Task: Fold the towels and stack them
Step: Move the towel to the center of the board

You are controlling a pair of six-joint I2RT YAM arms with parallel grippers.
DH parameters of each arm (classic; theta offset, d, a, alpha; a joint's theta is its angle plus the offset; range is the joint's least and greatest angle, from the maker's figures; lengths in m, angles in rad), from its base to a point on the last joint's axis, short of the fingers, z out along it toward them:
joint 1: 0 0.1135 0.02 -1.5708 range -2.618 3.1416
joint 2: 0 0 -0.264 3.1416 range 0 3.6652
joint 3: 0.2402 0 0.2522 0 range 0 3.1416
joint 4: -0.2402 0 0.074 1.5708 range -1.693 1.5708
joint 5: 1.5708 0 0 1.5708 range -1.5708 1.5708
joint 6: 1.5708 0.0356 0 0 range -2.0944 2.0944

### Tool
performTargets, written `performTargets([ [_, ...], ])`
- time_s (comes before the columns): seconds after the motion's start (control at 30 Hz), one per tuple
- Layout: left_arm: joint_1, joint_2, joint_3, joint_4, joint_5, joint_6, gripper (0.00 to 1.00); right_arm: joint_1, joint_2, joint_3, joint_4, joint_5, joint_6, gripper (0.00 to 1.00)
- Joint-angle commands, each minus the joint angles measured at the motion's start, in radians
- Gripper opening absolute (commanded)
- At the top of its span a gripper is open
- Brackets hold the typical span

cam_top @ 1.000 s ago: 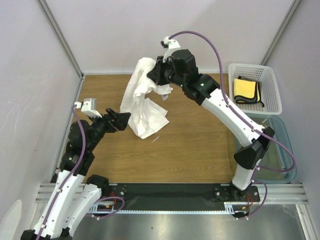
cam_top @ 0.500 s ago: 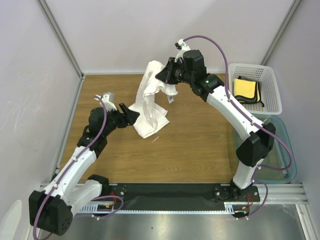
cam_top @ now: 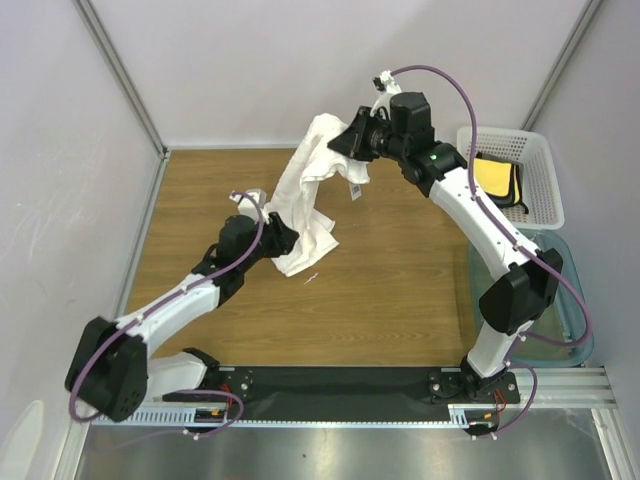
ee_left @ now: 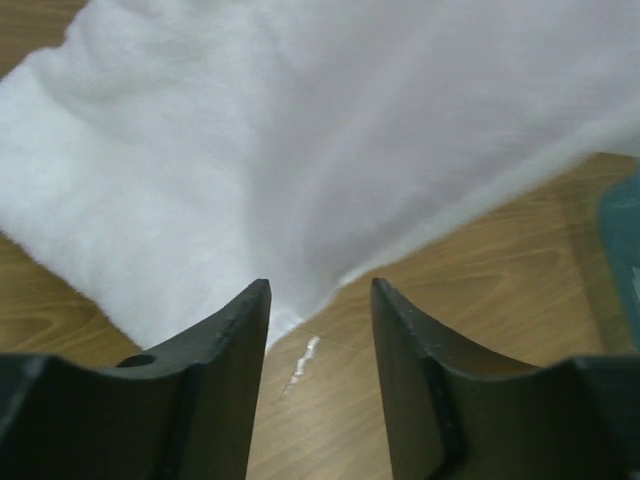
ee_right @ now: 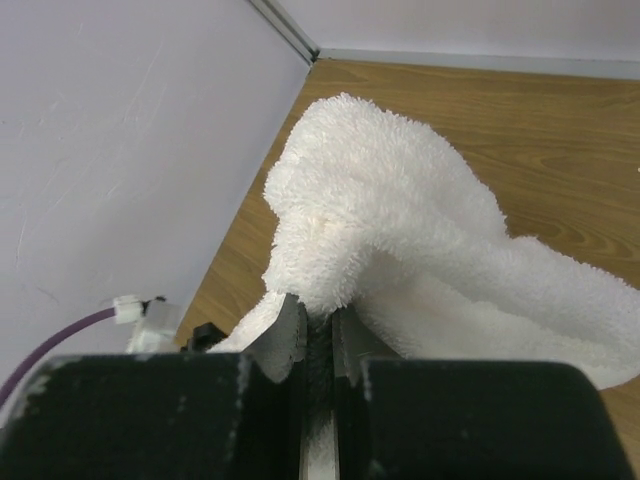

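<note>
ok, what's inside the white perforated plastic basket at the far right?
A folded yellow towel with dark edging lies in the white perforated plastic basket. Anything beneath the towel is covered.

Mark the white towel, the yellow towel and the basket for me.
white towel [cam_top: 315, 235], top external view, lower spread part.
yellow towel [cam_top: 488, 177], top external view, middle of its top face.
white perforated basket [cam_top: 541, 180], top external view, right wall.

Overhead and close wrist views share the white towel [cam_top: 305, 195].
</note>
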State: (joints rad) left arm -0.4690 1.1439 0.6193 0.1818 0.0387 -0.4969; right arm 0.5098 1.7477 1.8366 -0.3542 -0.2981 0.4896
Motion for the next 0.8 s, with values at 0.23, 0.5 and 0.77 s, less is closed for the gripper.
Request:
performTargets([
  [0.23, -0.002, 0.244, 0.14, 0.186, -0.109, 0.077, 0.37, -0.03, -0.099, 0.007, 0.052, -0.044, -0.005, 0.0],
  [0.5, -0.003, 0.326, 0.149, 0.352, -0.031, 0.095, 0.0, -0.062, -0.097, 0.003, 0.038, -0.061, 0.001, 0.0],
  [0.77, 0.029, 0.14, 0.636, -0.39, -0.247, 0.204, 0.0, -0.172, -0.192, 0.018, -0.092, -0.023, -0.052, 0.0],
])
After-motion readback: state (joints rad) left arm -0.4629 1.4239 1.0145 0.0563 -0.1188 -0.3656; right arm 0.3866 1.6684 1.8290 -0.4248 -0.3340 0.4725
